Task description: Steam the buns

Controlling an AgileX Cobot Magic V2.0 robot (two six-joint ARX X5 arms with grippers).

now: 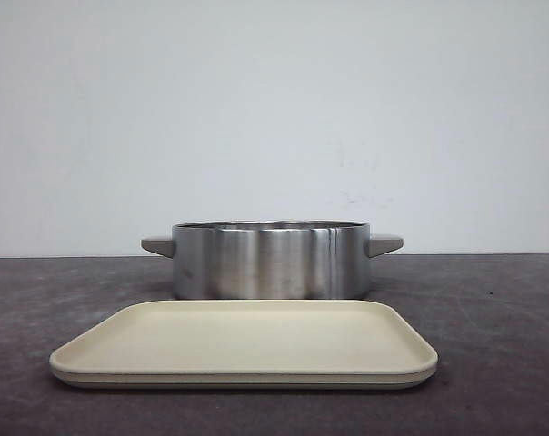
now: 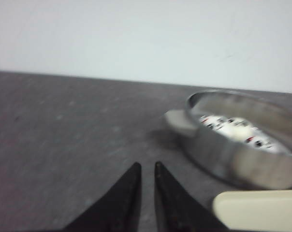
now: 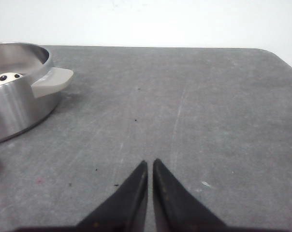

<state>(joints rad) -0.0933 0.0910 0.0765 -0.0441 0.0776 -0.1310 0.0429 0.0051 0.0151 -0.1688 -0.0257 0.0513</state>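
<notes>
Cream tray [image 1: 243, 345] before steel pot [image 1: 270, 261], buns [image 2: 235, 128] mostly hidden inside.

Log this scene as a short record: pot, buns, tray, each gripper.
pot: steel pot with grey side handles, on the dark table, behind the tray
buns: white buns with black markings lie inside the pot; count unclear
tray: beige tray, nothing on it
left gripper: left gripper shut, holding nothing
right gripper: right gripper shut, holding nothing
</notes>
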